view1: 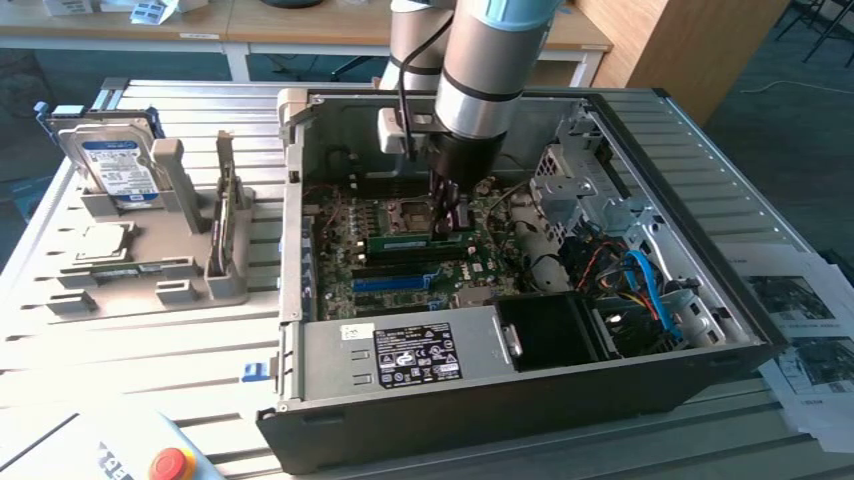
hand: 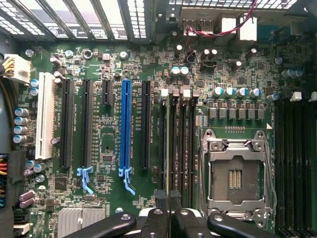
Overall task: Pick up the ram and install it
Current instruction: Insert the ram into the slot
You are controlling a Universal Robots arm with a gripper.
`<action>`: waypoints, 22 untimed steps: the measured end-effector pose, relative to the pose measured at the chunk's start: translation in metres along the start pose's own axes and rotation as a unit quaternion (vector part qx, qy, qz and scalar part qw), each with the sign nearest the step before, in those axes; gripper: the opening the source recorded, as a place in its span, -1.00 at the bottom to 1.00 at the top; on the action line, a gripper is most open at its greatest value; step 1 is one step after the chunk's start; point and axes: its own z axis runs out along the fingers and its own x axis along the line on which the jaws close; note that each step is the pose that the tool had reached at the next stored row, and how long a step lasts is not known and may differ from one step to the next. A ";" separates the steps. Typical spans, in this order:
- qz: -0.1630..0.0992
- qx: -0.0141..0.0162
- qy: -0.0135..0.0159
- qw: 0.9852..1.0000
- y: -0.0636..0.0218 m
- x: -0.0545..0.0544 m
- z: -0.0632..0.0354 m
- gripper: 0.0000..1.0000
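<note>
Clamping the ram (hand: 168,144) edge-on, pincer (hand: 168,199) squeezed together on its top edge; it hangs directly below pincer, over the black memory slots (hand: 182,148) beside CPU socket (hand: 233,176). Probably seating now: keep it upright, lined up with one slot, push evenly

End effector (view1: 449,226) holds the ram (view1: 411,241) inside the computer case (view1: 534,395).

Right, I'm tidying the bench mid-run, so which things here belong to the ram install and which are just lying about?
In the job: the ram, gripped in the tool at the memory slots; the motherboard; the open computer case.

Lying about: the hard drive and the expansion card in the grey holder; the printed sheets; the red button.
</note>
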 end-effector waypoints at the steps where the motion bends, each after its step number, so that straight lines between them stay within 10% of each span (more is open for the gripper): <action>1: 0.000 0.000 0.000 1.000 0.0000 0.000 0.0000 -0.76; 22: 0.000 0.000 0.000 1.000 -0.0003 0.002 0.0061 -0.76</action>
